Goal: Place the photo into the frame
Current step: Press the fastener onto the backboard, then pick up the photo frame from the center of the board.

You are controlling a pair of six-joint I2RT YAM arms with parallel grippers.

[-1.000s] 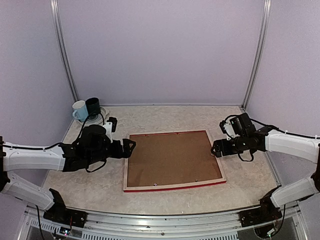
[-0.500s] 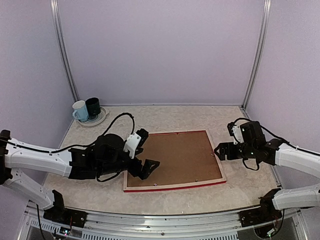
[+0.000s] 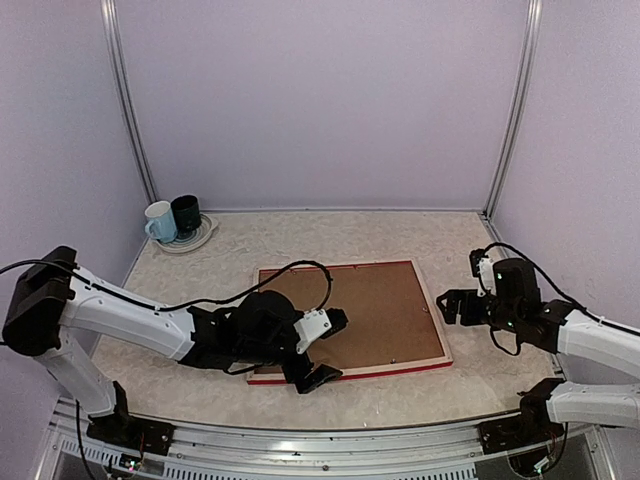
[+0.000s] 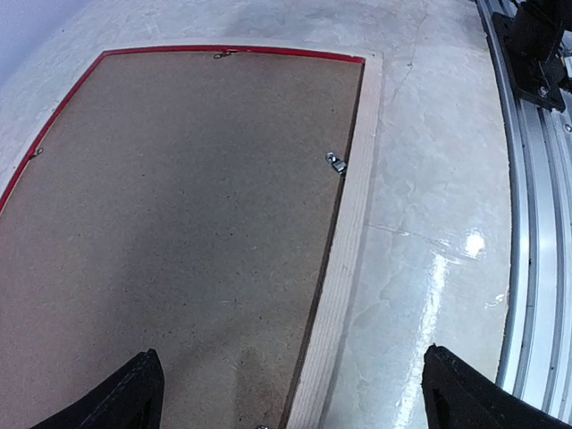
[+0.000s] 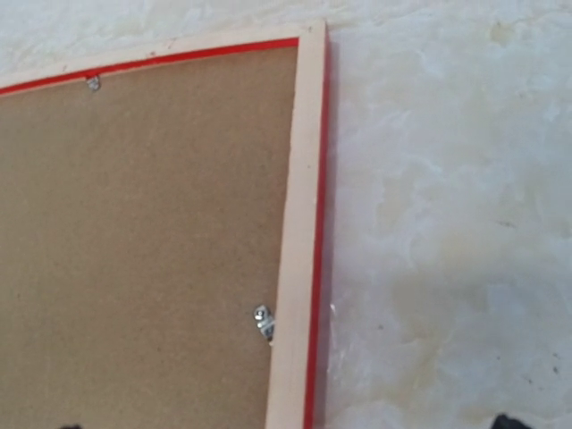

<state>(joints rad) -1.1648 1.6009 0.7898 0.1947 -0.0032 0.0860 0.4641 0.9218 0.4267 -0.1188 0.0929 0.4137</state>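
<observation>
The frame (image 3: 346,372) lies face down mid-table, pale wood back up, red showing at its edges, with a brown backing board (image 3: 345,315) set in it. The photo is hidden. My left gripper (image 3: 328,348) hovers open over the frame's near edge; in the left wrist view its fingertips (image 4: 134,393) straddle the pale wood rail (image 4: 349,250), one over the board (image 4: 179,206), one over the table. My right gripper (image 3: 445,307) stands open just off the frame's right edge (image 5: 299,179), holding nothing. Small metal clips (image 4: 336,163) (image 5: 263,323) sit along the board's rim.
A white mug (image 3: 158,221) and a dark mug (image 3: 186,213) stand on a plate (image 3: 203,239) in the back left corner. An aluminium rail (image 3: 320,440) runs along the table's near edge. Enclosure walls close in the back and both sides.
My left arm has swung from the frame's left edge round to its near edge. My right gripper has backed slightly away from the frame's right edge, its jaws widening slightly.
</observation>
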